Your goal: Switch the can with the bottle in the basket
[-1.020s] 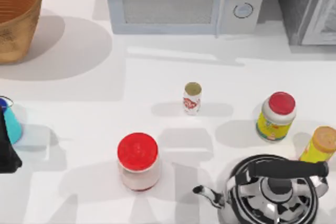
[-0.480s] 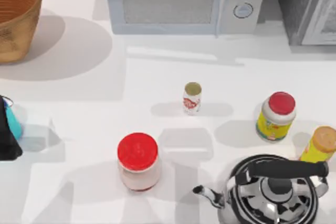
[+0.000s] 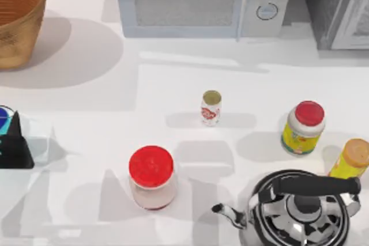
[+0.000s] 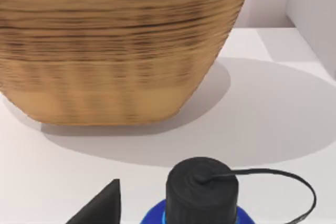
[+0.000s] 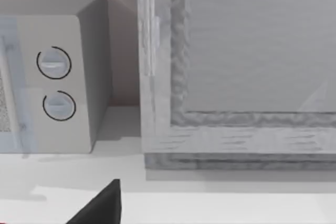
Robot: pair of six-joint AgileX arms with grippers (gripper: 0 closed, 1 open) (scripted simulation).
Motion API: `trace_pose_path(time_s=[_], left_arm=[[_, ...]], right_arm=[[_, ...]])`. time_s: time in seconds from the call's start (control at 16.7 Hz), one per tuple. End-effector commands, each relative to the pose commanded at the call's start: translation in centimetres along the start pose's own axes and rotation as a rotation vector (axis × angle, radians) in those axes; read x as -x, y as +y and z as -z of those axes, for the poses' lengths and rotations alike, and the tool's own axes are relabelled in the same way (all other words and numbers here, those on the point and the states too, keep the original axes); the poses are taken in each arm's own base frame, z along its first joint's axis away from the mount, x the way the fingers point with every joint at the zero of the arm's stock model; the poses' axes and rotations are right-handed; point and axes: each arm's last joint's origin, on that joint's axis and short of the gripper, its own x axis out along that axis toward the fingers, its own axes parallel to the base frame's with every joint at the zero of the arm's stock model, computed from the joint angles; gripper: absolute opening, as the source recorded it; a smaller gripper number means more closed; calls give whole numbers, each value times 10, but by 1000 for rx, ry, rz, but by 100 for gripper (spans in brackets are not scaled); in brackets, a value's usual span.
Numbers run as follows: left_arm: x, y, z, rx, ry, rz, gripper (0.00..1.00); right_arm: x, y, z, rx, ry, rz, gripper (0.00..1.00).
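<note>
The cyan bottle (image 3: pixel 2 120) with its dark blue top stands at the table's far left edge, and my left gripper (image 3: pixel 14 151) is right beside it on the near side. In the left wrist view the bottle's blue top (image 4: pixel 152 217) sits low behind a black round part with a thin cord. One dark finger (image 4: pixel 102 208) stands apart from the bottle, so the gripper is open. The wicker basket (image 3: pixel 20 24) is at the back left and looms close in the left wrist view (image 4: pixel 115 56). The small white can (image 3: pixel 211 108) stands upright mid-table. My right arm is parked.
A big red-lidded jar (image 3: pixel 151 177) stands front centre, with a chrome kettle (image 3: pixel 302 208) at the front right. A yellow-label jar (image 3: pixel 302 128) and an orange-topped yellow container (image 3: pixel 351 159) are at the right. A microwave (image 3: pixel 202 1) lines the back, next to a grey cabinet (image 5: pixel 236 77).
My left gripper has shifted slightly right and towards the back beside the bottle, uncovering the bottle's blue top. The arm's shadows on the table have changed. Nothing else moved.
</note>
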Motion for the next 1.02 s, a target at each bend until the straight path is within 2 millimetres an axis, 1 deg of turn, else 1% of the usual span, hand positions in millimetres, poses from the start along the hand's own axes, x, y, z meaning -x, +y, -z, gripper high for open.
trace_pose_path(time_s=[0.24,0.48,0.66,1.02], left_arm=[[-11,6,23,5,70,5,100],[-15,10,39,9,110,5,100],[-16,11,44,11,123,4,100],[-17,11,44,10,121,7,100]], right_arm=[[0,0,0,0,0,0,100],[0,0,0,0,0,0,100],[0,0,0,0,0,0,100],[0,0,0,0,0,0,100]])
